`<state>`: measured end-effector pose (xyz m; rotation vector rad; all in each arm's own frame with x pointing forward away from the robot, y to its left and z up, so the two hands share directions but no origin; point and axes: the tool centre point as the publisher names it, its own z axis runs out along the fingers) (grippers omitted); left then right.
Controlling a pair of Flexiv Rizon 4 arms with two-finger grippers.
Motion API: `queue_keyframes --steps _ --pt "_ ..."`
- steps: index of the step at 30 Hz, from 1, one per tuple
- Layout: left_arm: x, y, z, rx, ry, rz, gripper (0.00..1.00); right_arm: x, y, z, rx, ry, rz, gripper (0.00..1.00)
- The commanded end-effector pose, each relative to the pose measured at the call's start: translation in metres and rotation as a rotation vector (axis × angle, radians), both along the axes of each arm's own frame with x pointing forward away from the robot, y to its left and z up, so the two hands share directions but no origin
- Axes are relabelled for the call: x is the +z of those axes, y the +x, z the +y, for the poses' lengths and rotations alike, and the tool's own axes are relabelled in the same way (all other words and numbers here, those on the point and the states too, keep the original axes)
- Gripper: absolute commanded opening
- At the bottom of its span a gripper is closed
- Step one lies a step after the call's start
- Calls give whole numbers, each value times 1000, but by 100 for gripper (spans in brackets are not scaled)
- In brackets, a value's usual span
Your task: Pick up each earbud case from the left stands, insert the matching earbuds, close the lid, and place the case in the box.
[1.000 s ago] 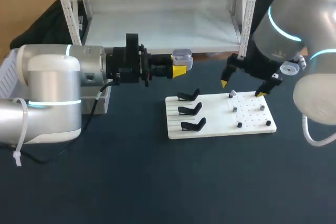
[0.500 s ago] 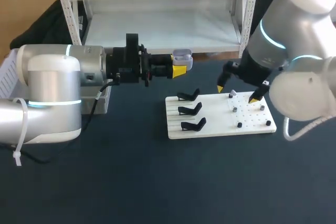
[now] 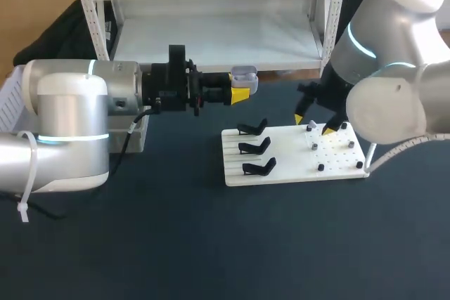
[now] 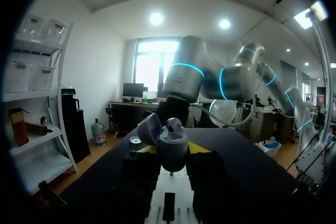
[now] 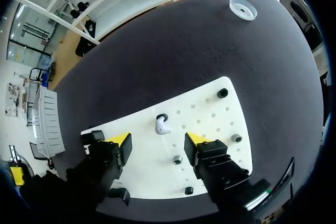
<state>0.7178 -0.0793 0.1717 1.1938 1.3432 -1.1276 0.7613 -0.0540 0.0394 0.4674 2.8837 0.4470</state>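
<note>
My left gripper (image 3: pixel 239 94) is held above the table's back left, shut on a grey earbud case (image 3: pixel 244 74). In the left wrist view the case (image 4: pixel 173 144) stands upright between the yellow tips, its lid (image 4: pixel 149 128) hinged open. My right gripper (image 3: pixel 313 125) hangs over the back of the white board (image 3: pixel 288 161), open. In the right wrist view a white earbud (image 5: pixel 161 125) sits on a peg just ahead of this gripper (image 5: pixel 157 139), between the lines of its two fingers and touching neither.
Three black stands (image 3: pixel 256 147) on the board's left half hold nothing. Several small pegs (image 5: pixel 237 138) dot its right half. A white disc (image 5: pixel 242 8) lies on the dark cloth beyond the board. A white crate (image 5: pixel 50 119) stands at the table's far left.
My right gripper has moved left and down over the board's back, and its fingers have drawn closer together. The left arm and the case have kept still.
</note>
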Motion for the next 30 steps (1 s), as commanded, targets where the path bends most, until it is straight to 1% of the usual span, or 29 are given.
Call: queue_keyframes --steps 1,5,8,18,21,30 --pt "0 2 -1 -2 -1 0 0 0 3 0 0 9 13 58" --pt "0 2 -1 -2 -1 0 0 -2 4 0 -5 16 20 49" --pt "0 2 -1 -2 -1 0 0 -3 5 1 -1 18 21 46" --pt "0 2 -1 -2 -1 0 0 -9 5 1 1 20 36 44" --pt "0 2 -1 -2 -1 0 0 -11 5 1 -2 23 43 38" --pt "0 2 -1 -2 -1 0 0 -13 7 0 16 18 49 33"
